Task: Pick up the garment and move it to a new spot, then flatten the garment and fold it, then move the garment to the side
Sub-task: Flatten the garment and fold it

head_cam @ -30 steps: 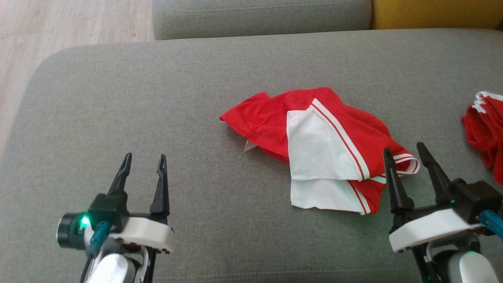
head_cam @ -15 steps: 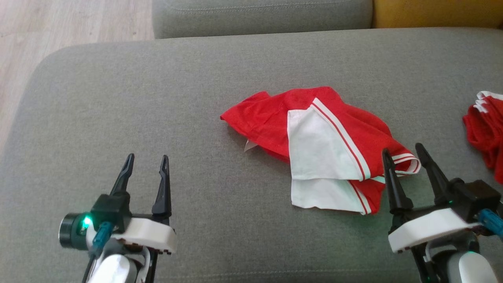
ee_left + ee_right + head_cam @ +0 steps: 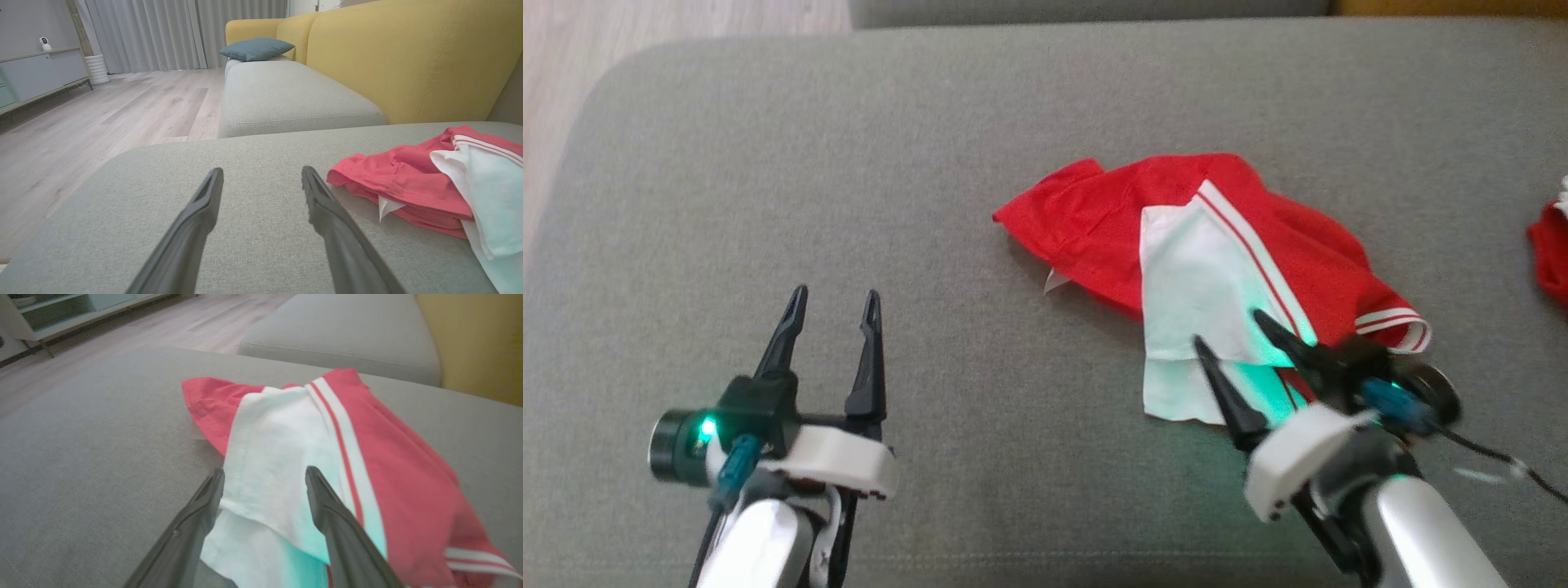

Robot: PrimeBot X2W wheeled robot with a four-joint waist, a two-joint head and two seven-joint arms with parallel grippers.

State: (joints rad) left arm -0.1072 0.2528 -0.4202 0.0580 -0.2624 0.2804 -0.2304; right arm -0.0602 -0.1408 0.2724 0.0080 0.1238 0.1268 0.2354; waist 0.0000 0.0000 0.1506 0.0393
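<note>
A crumpled red garment (image 3: 1176, 220) with white panels and white stripes lies right of centre on the grey cushion (image 3: 849, 163). In the right wrist view the garment (image 3: 367, 457) spreads ahead. My right gripper (image 3: 1229, 327) is open and tilted leftward over the garment's white lower part, its fingers (image 3: 318, 494) straddling the white cloth without closing on it. My left gripper (image 3: 836, 296) stands open at the lower left above bare cushion, well apart from the garment. From the left wrist, the garment (image 3: 408, 179) lies to the right of that gripper's fingers (image 3: 314, 192).
More red cloth (image 3: 1550, 257) lies at the cushion's far right edge. A second grey cushion (image 3: 286, 94) and a yellow sofa back (image 3: 408, 53) with a blue pillow (image 3: 255, 47) stand beyond. Wooden floor (image 3: 102, 114) lies past the left edge.
My right gripper has swung left and down over the garment's white part. The head camera has tipped downward, shifting the whole picture. The left gripper has kept its place.
</note>
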